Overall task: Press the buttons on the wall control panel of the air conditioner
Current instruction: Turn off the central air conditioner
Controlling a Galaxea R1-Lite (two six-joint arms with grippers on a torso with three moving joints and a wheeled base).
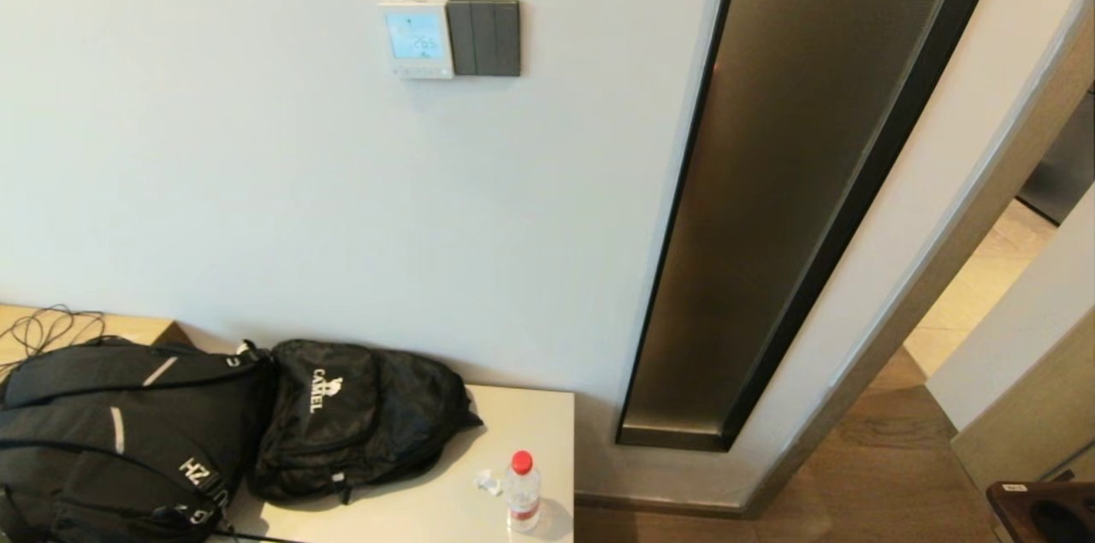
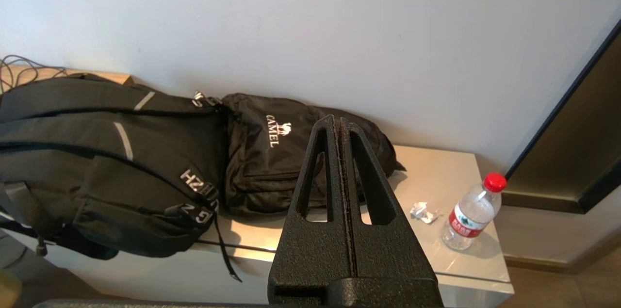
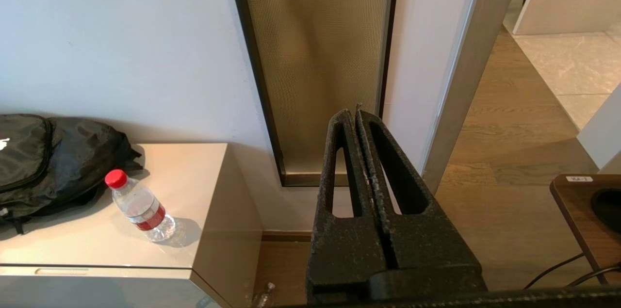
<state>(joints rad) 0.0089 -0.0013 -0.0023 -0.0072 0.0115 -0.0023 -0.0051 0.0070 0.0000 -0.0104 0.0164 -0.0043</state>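
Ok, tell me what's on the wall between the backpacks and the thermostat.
Nothing: in the head view, bare white wall runs from the backpacks up to the thermostat.

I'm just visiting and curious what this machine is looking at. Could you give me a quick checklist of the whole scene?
Surface: beige cabinet top against the white wall.
Job's things: white control panel, screen lit, buttons along its lower edge; untouched.
Clutter: two black backpacks, water bottle standing upright, crumpled wrapper.
Grippers: left gripper shut, over the cabinet; right gripper shut, facing the glass strip; neither near the panel.
Cables: black cords behind the backpacks.
Surroundings: grey switch plate beside the panel, wood floor.
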